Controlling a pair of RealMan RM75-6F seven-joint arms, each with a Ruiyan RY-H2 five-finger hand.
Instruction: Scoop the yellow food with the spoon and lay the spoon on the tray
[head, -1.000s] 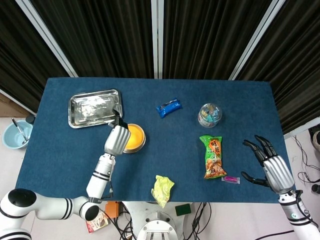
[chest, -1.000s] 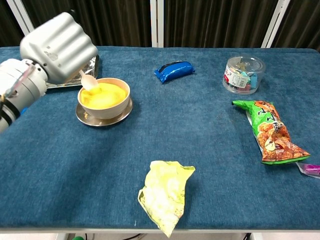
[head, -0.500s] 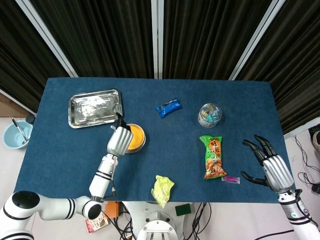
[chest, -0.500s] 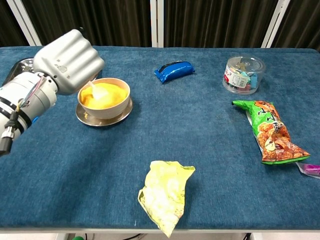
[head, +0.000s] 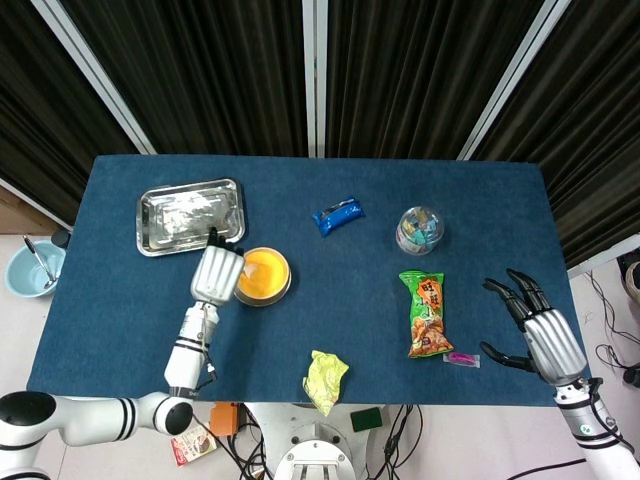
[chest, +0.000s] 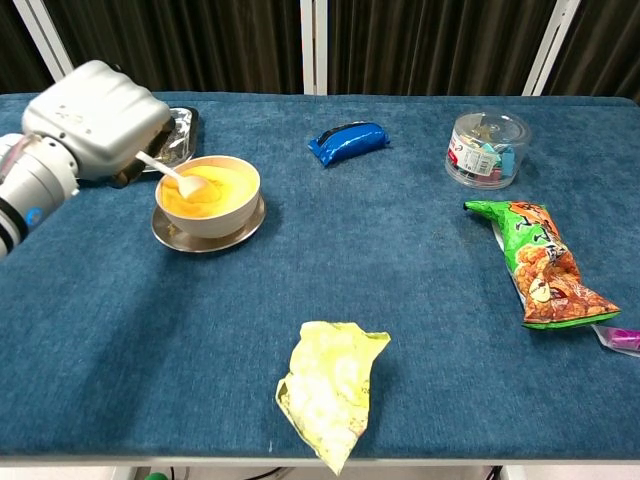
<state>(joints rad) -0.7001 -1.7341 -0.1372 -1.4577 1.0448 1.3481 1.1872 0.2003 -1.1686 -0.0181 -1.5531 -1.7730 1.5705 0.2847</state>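
Note:
A bowl of yellow food (head: 264, 275) (chest: 208, 192) sits on a small saucer at the table's left-centre. My left hand (head: 217, 275) (chest: 95, 121) is just left of the bowl and holds a white spoon (chest: 172, 176). The spoon slants down over the rim, its bowl lying in the yellow food. The silver tray (head: 190, 215) (chest: 182, 128) lies behind the hand, at the far left. At the front right edge my right hand (head: 540, 335) hovers with fingers spread, holding nothing.
A blue snack packet (head: 337, 215) and a clear round tub (head: 419, 229) lie at the back middle and right. A green and orange snack bag (head: 426, 313) and a small pink item (head: 462, 358) lie near my right hand. A crumpled yellow wrapper (head: 325, 379) lies at the front.
My left hand has come down a little beside the bowl and tilted, so the spoon now slants more shallowly into the food. The right hand has not moved.

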